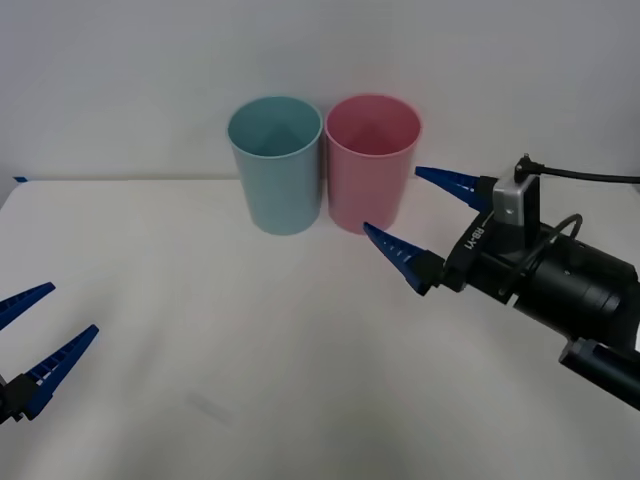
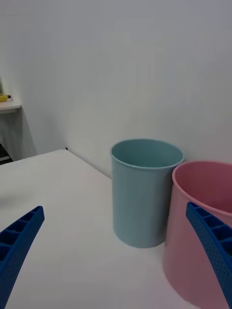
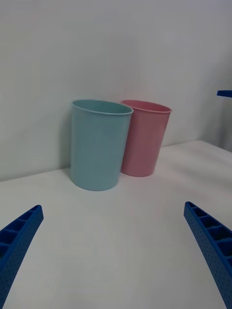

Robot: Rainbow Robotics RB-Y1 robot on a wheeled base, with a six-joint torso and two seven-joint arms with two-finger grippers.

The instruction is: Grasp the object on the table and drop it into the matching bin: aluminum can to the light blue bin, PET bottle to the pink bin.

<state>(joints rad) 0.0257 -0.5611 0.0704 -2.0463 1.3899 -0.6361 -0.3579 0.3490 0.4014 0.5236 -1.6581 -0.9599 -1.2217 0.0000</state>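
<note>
Left gripper [image 1: 30,345]: spread wide, empty, high over the broad white desk [image 1: 250,380], well left of the tall pale-blue plastic bin [image 1: 276,165].
Pink plastic bin [image 1: 371,160]: touching its right side.
Right gripper [image 1: 415,220]: spread wide, empty, just right of the pink one.
Can: unseen on the desk; probably dropped already, bin unclear.

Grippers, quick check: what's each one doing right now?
Left gripper: open, empty, high over the table's near left.
Right gripper: open, empty, beside the pink bin.
</note>
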